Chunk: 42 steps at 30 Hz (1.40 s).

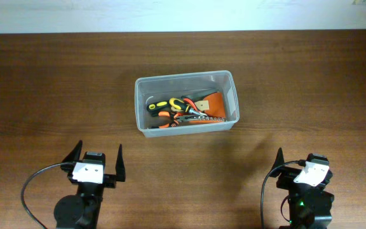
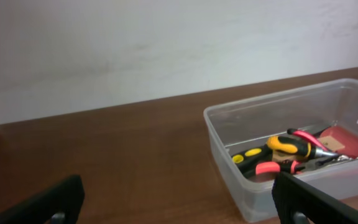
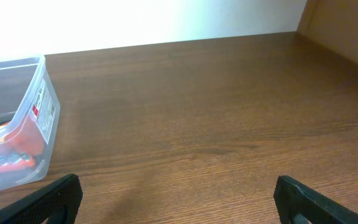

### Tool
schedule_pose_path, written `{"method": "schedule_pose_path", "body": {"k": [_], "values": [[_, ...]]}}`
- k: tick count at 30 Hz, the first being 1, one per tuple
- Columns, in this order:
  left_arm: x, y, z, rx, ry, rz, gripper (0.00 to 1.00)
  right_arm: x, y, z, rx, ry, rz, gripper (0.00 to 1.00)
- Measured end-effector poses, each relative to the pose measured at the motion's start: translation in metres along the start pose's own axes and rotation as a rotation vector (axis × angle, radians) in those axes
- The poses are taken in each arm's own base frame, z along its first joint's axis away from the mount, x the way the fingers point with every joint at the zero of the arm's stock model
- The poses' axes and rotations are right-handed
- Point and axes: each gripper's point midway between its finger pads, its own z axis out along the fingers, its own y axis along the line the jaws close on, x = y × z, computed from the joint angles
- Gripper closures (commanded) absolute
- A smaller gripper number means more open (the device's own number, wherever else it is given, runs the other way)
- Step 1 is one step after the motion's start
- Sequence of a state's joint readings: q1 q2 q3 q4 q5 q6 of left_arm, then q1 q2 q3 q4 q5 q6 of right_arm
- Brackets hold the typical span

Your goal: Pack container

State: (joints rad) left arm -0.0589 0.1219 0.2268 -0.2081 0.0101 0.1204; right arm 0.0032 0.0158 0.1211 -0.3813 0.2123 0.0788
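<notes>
Currently, left tool [image 1: 99, 152] and right tool [image 1: 304, 163] sit at the brown wooden bench [image 1: 43, 95] near edge, jaws apart, empty. Farther out, the clear rectangular plastic container [image 1: 183, 76] lies crosswise: two o'clock from left, ten o'clock from right; left is nearer.

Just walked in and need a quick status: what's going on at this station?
Nothing is being handled right now. The container sits mid-table with hand tools already in it, including a screwdriver with a yellow-and-black grip. Both arms sit at the near edge of the table. The left gripper and right gripper are open, empty and well clear of the container.
</notes>
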Motion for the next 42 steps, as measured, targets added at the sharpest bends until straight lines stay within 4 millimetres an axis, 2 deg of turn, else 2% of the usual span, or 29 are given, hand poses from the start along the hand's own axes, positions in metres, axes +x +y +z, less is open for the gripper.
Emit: {"method": "schedule_pose_path", "body": {"k": [9, 18, 26, 42], "values": [[0.022, -0.002, 0.005, 0.004, 0.033, -0.001, 0.01, 0.000, 0.000, 0.000, 0.000, 0.000, 0.000, 0.01], [0.032, -0.004, 0.009, 0.002, 0.014, 0.000, 0.01, 0.000, 0.000, 0.000, 0.000, 0.000, 0.000, 0.01], [0.052, -0.006, 0.012, 0.002, 0.020, 0.000, 0.01, 0.000, 0.000, 0.000, 0.000, 0.000, 0.000, 0.01], [0.049, -0.003, 0.011, -0.019, -0.002, 0.000, 0.01, 0.000, 0.000, 0.000, 0.000, 0.000, 0.000, 0.01]]}}
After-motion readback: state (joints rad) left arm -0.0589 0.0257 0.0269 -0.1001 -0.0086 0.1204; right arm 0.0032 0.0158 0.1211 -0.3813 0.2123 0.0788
